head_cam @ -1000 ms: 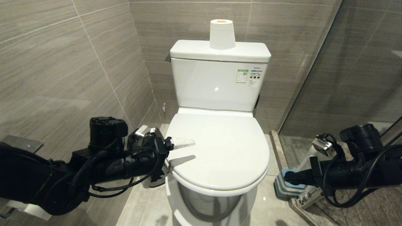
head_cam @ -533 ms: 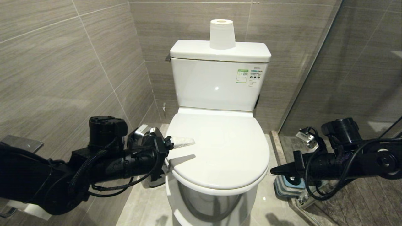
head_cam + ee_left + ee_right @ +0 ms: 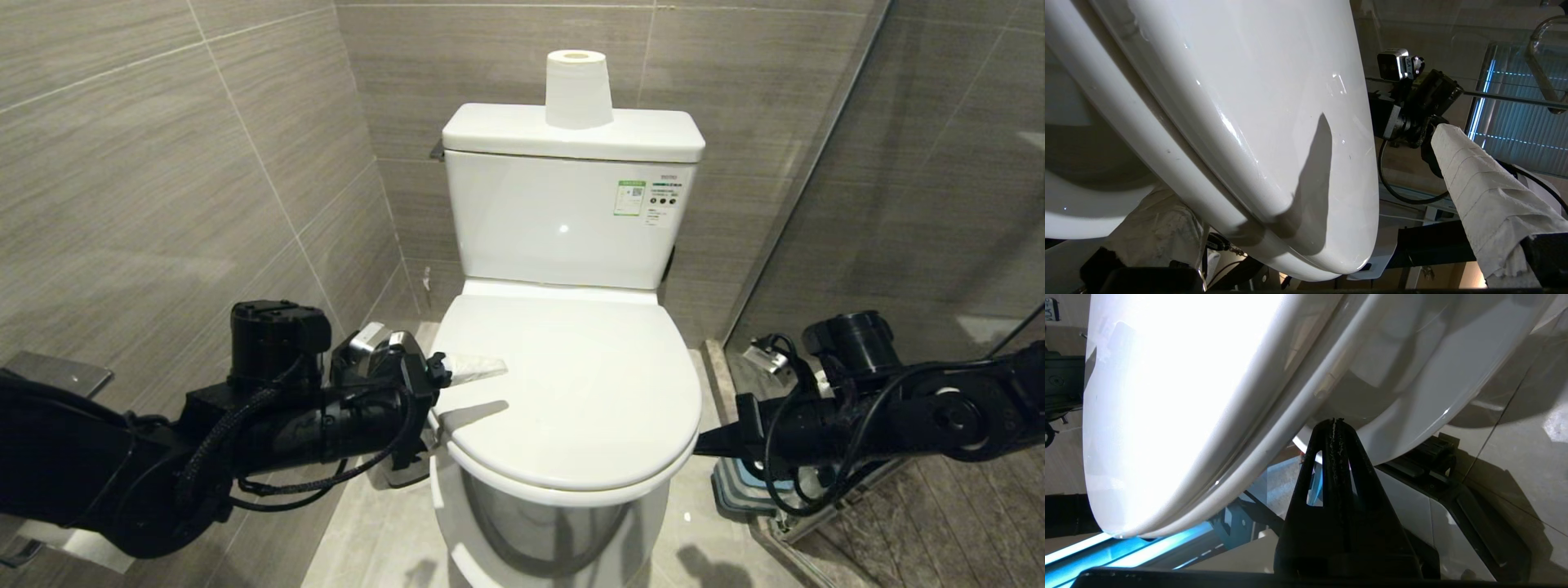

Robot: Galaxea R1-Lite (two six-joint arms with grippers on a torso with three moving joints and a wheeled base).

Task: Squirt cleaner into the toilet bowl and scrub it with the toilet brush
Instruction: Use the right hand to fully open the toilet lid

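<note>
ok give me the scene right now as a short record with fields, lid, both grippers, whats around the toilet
toilet lid: partly raised over the toilet bowl, so the front of the basin shows
left gripper: open, one white-wrapped finger over the lid's left edge, empty
right gripper: shut, empty, its tip by the lid's right rim
toilet brush: not visible; blue-and-grey holder on the floor beneath the right arm
cleaner: none visible
cistern: paper roll standing on top

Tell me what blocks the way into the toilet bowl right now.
The partly raised lid hangs over the toilet bowl, leaving its front open. The shut right gripper has its tips at the lid's right edge; the left gripper is over its left side.
</note>
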